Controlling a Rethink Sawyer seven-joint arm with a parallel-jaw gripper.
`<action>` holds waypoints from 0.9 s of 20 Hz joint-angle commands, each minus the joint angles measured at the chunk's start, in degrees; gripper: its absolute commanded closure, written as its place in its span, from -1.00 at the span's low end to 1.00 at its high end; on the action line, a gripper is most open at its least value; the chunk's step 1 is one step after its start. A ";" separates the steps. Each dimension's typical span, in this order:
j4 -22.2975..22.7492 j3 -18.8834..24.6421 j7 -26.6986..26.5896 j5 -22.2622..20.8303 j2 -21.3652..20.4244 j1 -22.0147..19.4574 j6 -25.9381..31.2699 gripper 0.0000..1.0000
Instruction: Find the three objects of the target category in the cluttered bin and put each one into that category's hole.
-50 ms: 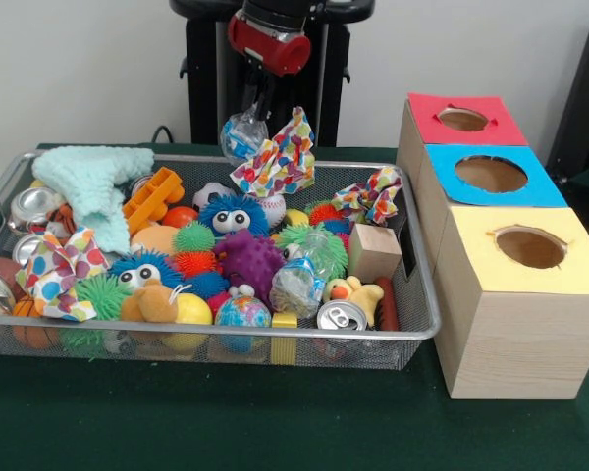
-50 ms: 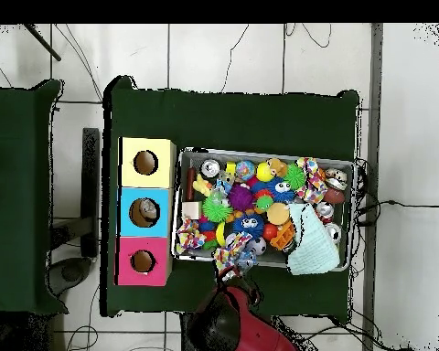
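- Gripper (image 1: 247, 116) hanging above the far rim of the wire bin (image 1: 427, 294), closed around a crumpled clear plastic bottle (image 1: 243, 135), lifted free of the clutter.
- Just beside the bottle, a polka-dot cloth bow (image 1: 278, 159), raised over the far rim too (cannot tell whether held or only caught on something).
- Seen from overhead: same gripper (image 2: 239, 265) at the bin's edge nearest the arm, with bottle and bow close together there.
- Three boxes in a row beside the bin, each with one round hole on top: red box (image 1: 466, 119) farthest, blue box (image 1: 491, 175) in the middle, yellow box (image 1: 530, 247) nearest to the camera.
- Inside the bin, much clutter: a second clear plastic bottle (image 1: 296, 285) near the front, lying between the purple spiky ball (image 1: 248, 260) and a drink can (image 1: 341, 316).
- Light blue knitted cloth (image 1: 100, 186) spread over the far left corner.
- Wooden block (image 1: 374, 251) near the right wall of the bin.
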 commanded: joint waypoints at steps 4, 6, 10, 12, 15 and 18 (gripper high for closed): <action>-6.41 3.23 9.03 2.94 1.28 -0.55 1.95 1.00; -6.56 2.59 8.82 3.30 0.95 0.06 2.87 1.00; -6.48 1.87 8.61 3.60 0.42 0.70 3.79 1.00; -6.53 1.78 8.55 3.74 0.38 0.83 3.96 1.00; -6.68 1.59 8.63 4.18 0.54 1.15 4.08 1.00; -7.13 0.27 8.46 5.39 0.07 3.03 6.05 1.00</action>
